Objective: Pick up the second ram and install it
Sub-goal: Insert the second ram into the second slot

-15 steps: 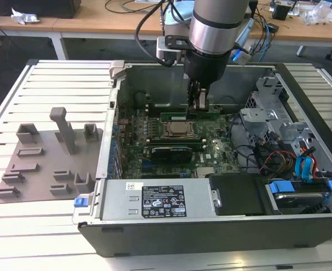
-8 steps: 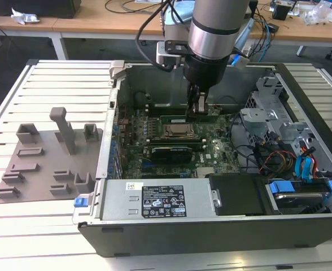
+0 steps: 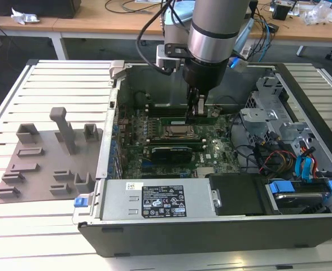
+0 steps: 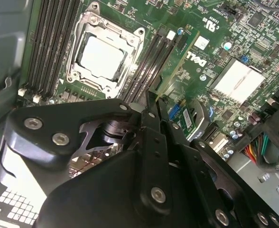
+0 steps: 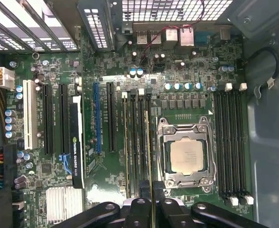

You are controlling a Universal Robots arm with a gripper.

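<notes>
The second ram is a thin green stick held on edge in the air above the board near the CPU socket, inside the open computer case. My gripper reaches straight down into the case and is shut on about the middle of the stick. In the first wrist view the ram runs edge-on away from the gripper, next to the socket. In the second wrist view its green face stretches away from the gripper. The stick is not yet in a slot.
A black block-shaped card stands in a slot on the other side of the socket. The grey plastic tray with raised holders lies outside the case at the exterior view's left. Cable bundles and drive cages crowd the case's other end, and the power supply lines its front.
</notes>
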